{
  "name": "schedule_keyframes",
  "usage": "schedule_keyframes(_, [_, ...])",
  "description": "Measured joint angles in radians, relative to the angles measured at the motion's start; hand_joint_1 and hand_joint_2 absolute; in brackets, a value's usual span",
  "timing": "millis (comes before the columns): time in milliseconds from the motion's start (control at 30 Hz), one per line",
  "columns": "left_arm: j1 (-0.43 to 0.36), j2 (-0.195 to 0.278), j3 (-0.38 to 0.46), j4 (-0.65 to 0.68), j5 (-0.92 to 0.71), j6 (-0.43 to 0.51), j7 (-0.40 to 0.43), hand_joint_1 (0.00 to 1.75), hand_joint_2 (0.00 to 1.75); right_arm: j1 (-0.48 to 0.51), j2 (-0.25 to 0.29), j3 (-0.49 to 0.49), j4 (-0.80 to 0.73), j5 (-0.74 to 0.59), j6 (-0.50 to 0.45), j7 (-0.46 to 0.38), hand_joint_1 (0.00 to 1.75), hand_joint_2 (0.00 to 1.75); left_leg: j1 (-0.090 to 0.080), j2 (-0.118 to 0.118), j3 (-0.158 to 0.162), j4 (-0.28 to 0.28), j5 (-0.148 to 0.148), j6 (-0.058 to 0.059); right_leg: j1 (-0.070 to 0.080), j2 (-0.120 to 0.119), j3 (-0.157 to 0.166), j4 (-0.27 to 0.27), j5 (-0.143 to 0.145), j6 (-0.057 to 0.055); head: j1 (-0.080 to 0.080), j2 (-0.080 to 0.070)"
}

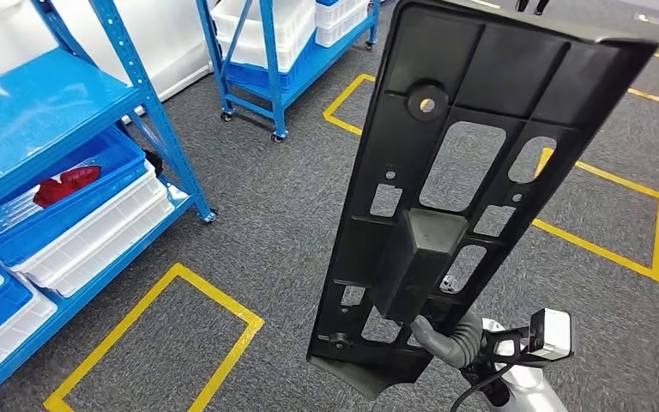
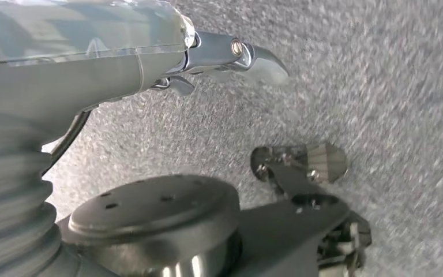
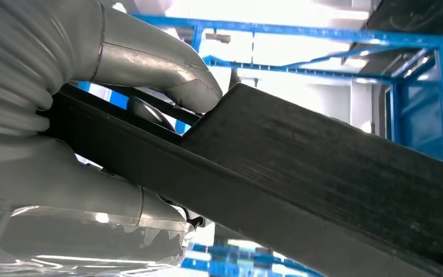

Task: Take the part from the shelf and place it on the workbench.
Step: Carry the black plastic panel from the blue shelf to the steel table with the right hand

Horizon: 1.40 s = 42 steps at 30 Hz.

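A long black plastic part (image 1: 480, 129) with cut-outs and a boxy block on its face stands nearly upright in the head view, over grey carpet. My right hand (image 1: 450, 335) grips it at its lower end from below. In the right wrist view the grey thumb and fingers (image 3: 150, 63) clamp the part's dark edge (image 3: 334, 173). My left hand (image 2: 121, 63) hangs above the carpet in the left wrist view, its fingers (image 2: 248, 55) stretched out with nothing in them.
A blue shelf rack (image 1: 43, 112) stands at the left, holding a blue bin with red items (image 1: 69, 184) and white crates (image 1: 94, 236). A second blue rack (image 1: 266, 51) stands further back. Yellow tape rectangles (image 1: 180, 335) mark the carpet.
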Motion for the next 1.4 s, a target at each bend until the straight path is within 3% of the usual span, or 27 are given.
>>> schedule_keyframes(67, [0.002,0.0,0.0,0.0,-0.001,0.0,0.001,0.0,1.75,-0.001,0.002,0.0,0.002,0.001,0.0,0.0,1.75,1.75,-0.001,0.027,-0.001,0.002,-0.003,-0.001,-0.009,-0.014,-0.046,0.098,-0.033,0.011,0.0,0.0])
schedule_keyframes(100, [0.002,0.0,0.0,0.0,-0.002,0.0,0.001,0.0,1.75,0.0,0.002,0.0,0.003,0.002,0.0,0.0,1.75,1.75,-0.001,0.04,-0.001,0.003,-0.005,-0.003,-0.013,-0.018,-0.046,0.101,-0.024,0.015,0.0,0.0])
schedule_keyframes(167, [-0.001,-0.001,0.0,0.0,-0.004,0.0,0.001,0.0,1.75,0.0,0.002,-0.001,0.004,0.005,0.0,0.0,1.75,1.75,0.001,0.064,0.002,0.008,-0.012,-0.011,-0.019,-0.041,0.014,-0.005,0.034,0.02,0.0,0.0])
schedule_keyframes(233, [-0.004,-0.002,-0.001,0.0,-0.007,-0.001,0.001,0.0,1.75,0.0,0.002,-0.003,0.004,0.008,-0.001,0.0,1.75,1.75,-0.003,0.081,0.005,0.016,-0.023,-0.023,-0.013,-0.081,0.075,-0.118,0.067,0.012,0.0,0.0])
schedule_keyframes(267, [-0.005,-0.002,-0.001,0.0,-0.008,-0.001,0.001,0.0,1.75,0.001,0.002,-0.004,0.004,0.009,-0.002,0.0,1.75,1.75,-0.005,0.089,0.006,0.019,-0.027,-0.028,-0.009,-0.091,0.086,-0.142,0.069,0.004,0.0,0.0])
schedule_keyframes(367, [-0.008,-0.002,-0.001,0.0,-0.008,0.0,0.002,0.0,1.75,0.008,0.002,-0.006,0.002,0.011,0.0,-0.001,1.75,1.75,-0.004,0.109,0.013,0.021,-0.037,-0.046,-0.003,-0.065,0.083,-0.148,0.066,-0.021,0.0,0.0])
schedule_keyframes(433, [-0.009,-0.003,-0.001,0.0,-0.008,0.001,0.002,0.0,1.75,0.01,0.002,-0.007,0.0,0.011,0.002,-0.002,1.75,1.75,0.001,0.077,0.0,0.061,-0.07,-0.054,-0.006,-0.044,0.084,-0.151,0.068,-0.035,0.0,0.0])
schedule_keyframes(500, [-0.006,-0.004,-0.001,0.0,-0.008,0.002,0.002,0.0,1.75,0.01,0.001,-0.007,-0.001,0.011,0.002,-0.003,1.75,1.75,0.002,0.028,-0.054,0.181,-0.135,-0.056,-0.004,-0.022,0.084,-0.152,0.069,-0.044,0.0,0.0])
schedule_keyframes(533, [-0.004,-0.004,-0.001,0.0,-0.007,0.003,0.002,0.0,1.75,0.011,0.001,-0.007,-0.001,0.011,0.003,-0.003,1.75,1.75,0.002,0.016,-0.089,0.253,-0.164,-0.054,-0.001,-0.009,0.084,-0.152,0.069,-0.047,0.0,0.0])
schedule_keyframes(567, [-0.002,-0.004,-0.001,0.0,-0.007,0.003,0.002,0.0,1.75,0.012,0.001,-0.008,-0.001,0.011,0.003,-0.004,1.75,1.75,0.001,0.011,-0.116,0.304,-0.176,-0.052,0.002,0.005,0.084,-0.152,0.069,-0.048,0.0,0.0])
schedule_keyframes(600, [-0.001,-0.004,0.0,0.0,-0.007,0.004,0.003,0.0,1.75,0.013,0.001,-0.008,-0.001,0.011,0.003,-0.004,1.75,1.75,0.001,0.009,-0.129,0.321,-0.169,-0.049,0.004,0.019,0.084,-0.151,0.069,-0.048,0.0,0.0])
schedule_keyframes(667, [-0.001,-0.004,0.0,0.0,-0.008,0.004,0.007,0.0,1.75,0.015,0.001,-0.009,-0.001,0.011,0.003,-0.004,1.75,1.75,0.0,-0.003,-0.098,0.235,-0.099,-0.038,0.008,0.048,0.088,-0.151,0.069,-0.048,0.0,0.0])
schedule_keyframes(733, [-0.001,-0.003,0.0,0.0,-0.01,0.004,0.01,0.0,1.75,0.016,0.001,-0.011,-0.001,0.012,0.003,-0.006,1.75,1.75,-0.001,-0.05,-0.044,0.101,-0.036,-0.026,0.009,0.074,0.089,-0.149,0.07,-0.045,0.0,0.0])
schedule_keyframes(800, [0.0,-0.003,-0.001,0.0,-0.011,0.004,0.012,0.0,1.75,0.02,0.001,-0.014,-0.001,0.013,0.003,-0.008,1.75,1.75,-0.003,-0.08,-0.022,0.043,-0.023,-0.022,0.005,0.097,0.082,-0.149,0.074,-0.035,0.0,0.0])
schedule_keyframes(867, [-0.001,-0.004,-0.001,0.0,-0.012,0.003,0.012,0.0,1.75,0.028,0.002,-0.018,-0.002,0.014,0.003,-0.009,1.75,1.75,-0.003,-0.061,-0.016,0.03,-0.019,-0.016,0.0,0.117,0.077,-0.153,0.08,-0.02,0.0,0.0])
schedule_keyframes(933, [-0.004,-0.006,-0.002,0.0,-0.013,0.003,0.012,0.0,1.75,0.035,0.006,-0.022,-0.004,0.014,0.003,-0.009,1.75,1.75,0.0,-0.036,-0.007,0.011,-0.008,-0.004,0.002,0.083,0.064,-0.131,0.065,-0.011,0.0,0.0])
schedule_keyframes(1000, [-0.004,-0.006,-0.002,0.0,-0.014,0.002,0.012,0.0,1.75,0.036,0.01,-0.025,-0.005,0.015,0.003,-0.009,1.75,1.75,-0.002,-0.009,-0.003,0.001,-0.003,0.004,0.003,0.018,0.018,-0.034,0.01,-0.002,0.0,0.0])
schedule_keyframes(1067, [-0.002,-0.007,-0.002,0.0,-0.014,0.001,0.012,0.0,1.75,0.039,0.012,-0.026,-0.006,0.015,0.003,-0.009,1.75,1.75,-0.006,0.02,-0.003,0.002,-0.005,0.007,-0.004,-0.009,-0.041,0.088,-0.039,0.007,0.0,0.0])
schedule_keyframes(1100, [-0.001,-0.007,-0.002,0.0,-0.014,0.0,0.012,0.0,1.75,0.041,0.013,-0.026,-0.006,0.015,0.003,-0.009,1.75,1.75,-0.006,0.034,-0.003,0.002,-0.007,0.006,-0.008,-0.014,-0.053,0.114,-0.041,0.011,0.0,0.0])
schedule_keyframes(1133, [-0.002,-0.007,-0.002,0.0,-0.014,0.0,0.011,0.0,1.75,0.043,0.013,-0.026,-0.006,0.015,0.003,-0.009,1.75,1.75,-0.007,0.048,-0.002,0.003,-0.009,0.004,-0.012,-0.019,-0.044,0.099,-0.025,0.014,0.0,0.0])
schedule_keyframes(1200, [-0.004,-0.007,-0.002,0.0,-0.013,-0.001,0.011,0.0,1.75,0.043,0.013,-0.027,-0.006,0.015,0.003,-0.009,1.75,1.75,-0.007,0.07,0.002,0.007,-0.016,-0.003,-0.015,-0.05,0.026,-0.029,0.034,0.017,0.0,0.0])
schedule_keyframes(1267, [-0.005,-0.007,-0.002,0.0,-0.013,-0.001,0.01,0.0,1.75,0.042,0.013,-0.029,-0.007,0.015,0.003,-0.009,1.75,1.75,-0.011,0.088,0.007,0.013,-0.025,-0.014,-0.009,-0.086,0.086,-0.137,0.065,0.008,0.0,0.0])
schedule_keyframes(1300, [-0.006,-0.007,-0.002,0.0,-0.013,-0.001,0.009,0.0,1.75,0.042,0.013,-0.031,-0.007,0.015,0.002,-0.008,1.75,1.75,-0.013,0.096,0.009,0.014,-0.029,-0.02,-0.005,-0.092,0.095,-0.157,0.064,0.001,0.0,0.0])
schedule_keyframes(1367, [-0.007,-0.007,-0.002,0.0,-0.012,-0.001,0.009,0.0,1.75,0.043,0.013,-0.033,-0.008,0.014,0.002,-0.008,1.75,1.75,-0.014,0.115,0.015,0.013,-0.034,-0.031,0.0,-0.071,0.093,-0.158,0.064,-0.013,0.0,0.0])
schedule_keyframes(1400, [-0.008,-0.007,-0.002,0.0,-0.011,-0.001,0.009,0.0,1.75,0.044,0.013,-0.035,-0.009,0.014,0.002,-0.008,1.75,1.75,-0.011,0.11,0.016,0.017,-0.04,-0.036,-0.001,-0.06,0.094,-0.162,0.066,-0.018,0.0,0.0])
